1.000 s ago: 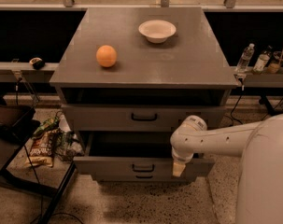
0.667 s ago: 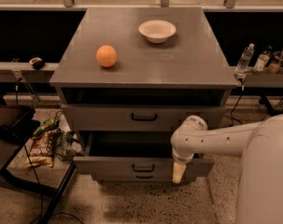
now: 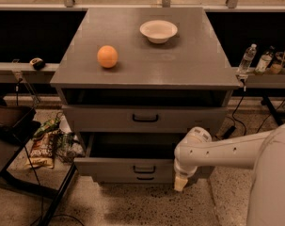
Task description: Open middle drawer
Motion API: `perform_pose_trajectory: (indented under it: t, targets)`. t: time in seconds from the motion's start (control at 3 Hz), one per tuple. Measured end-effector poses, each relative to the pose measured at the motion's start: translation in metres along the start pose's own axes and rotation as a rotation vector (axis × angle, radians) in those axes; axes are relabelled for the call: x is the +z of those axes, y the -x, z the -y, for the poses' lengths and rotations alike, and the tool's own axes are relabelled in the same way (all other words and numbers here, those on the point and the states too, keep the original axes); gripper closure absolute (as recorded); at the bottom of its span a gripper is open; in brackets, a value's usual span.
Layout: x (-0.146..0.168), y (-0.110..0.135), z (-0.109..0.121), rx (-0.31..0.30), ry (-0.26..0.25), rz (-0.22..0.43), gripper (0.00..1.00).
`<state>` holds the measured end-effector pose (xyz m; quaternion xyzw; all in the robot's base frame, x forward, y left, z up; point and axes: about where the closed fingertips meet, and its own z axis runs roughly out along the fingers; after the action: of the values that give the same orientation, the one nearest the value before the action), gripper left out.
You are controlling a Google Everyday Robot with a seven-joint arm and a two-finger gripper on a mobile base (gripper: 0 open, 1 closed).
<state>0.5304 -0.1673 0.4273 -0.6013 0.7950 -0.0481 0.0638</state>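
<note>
Already the middle drawer [image 3: 114, 166] stands pulled out of the cabinet [image 3: 189, 65], its dark inside showing. We note the gripper [image 3: 180, 182] hanging low, just beside the drawer's right front corner and off the handle [image 3: 144, 169]; we cannot tell whether it is spread or pressed together. Our judged risk: a leftward swing of the arm clips that corner and shoves the drawer back, or jolts the cabinet so the orange [image 3: 107, 56] rolls.

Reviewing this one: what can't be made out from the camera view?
Camera view:
- Pulled-out grey middle drawer: inside too dark to see contents.
- Cream end effector beside its right front corner: contact hidden by white arm.
- Small bottles on right ledge: labels too small.
</note>
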Motion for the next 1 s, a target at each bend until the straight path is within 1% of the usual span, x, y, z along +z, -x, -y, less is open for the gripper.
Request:
perform_pose_trajectory:
  t: [0.33,1.0]
  targets:
    - [0.01,-0.007,-0.04,0.022,0.069,0.012,0.5]
    - [-0.005,-0.007,-0.038,0.022,0.069,0.012,0.96]
